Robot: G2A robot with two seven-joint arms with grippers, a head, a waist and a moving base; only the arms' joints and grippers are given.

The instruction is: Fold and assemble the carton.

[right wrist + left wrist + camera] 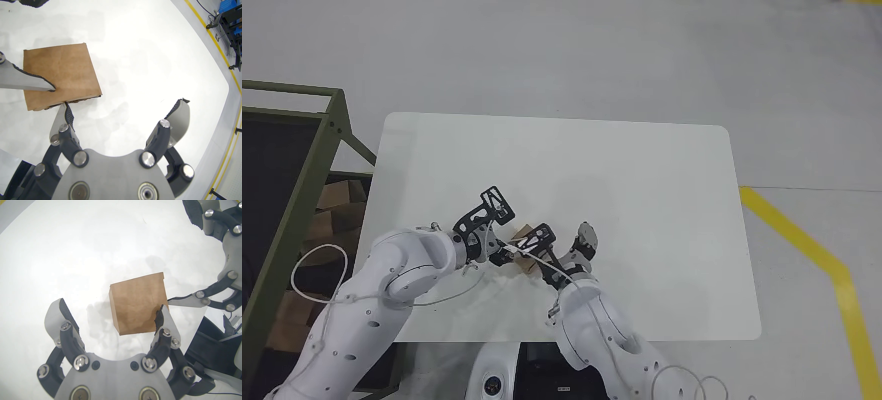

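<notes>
Left gripper and right gripper both gaping wide, and we see one finger of each close to the brown carton.

Several cartons, one table, one rack.

place: robot lab or workshop hall | signs: smooth grey floor with yellow marking line, white worktop, green metal frame beside it, black equipment stands
</notes>
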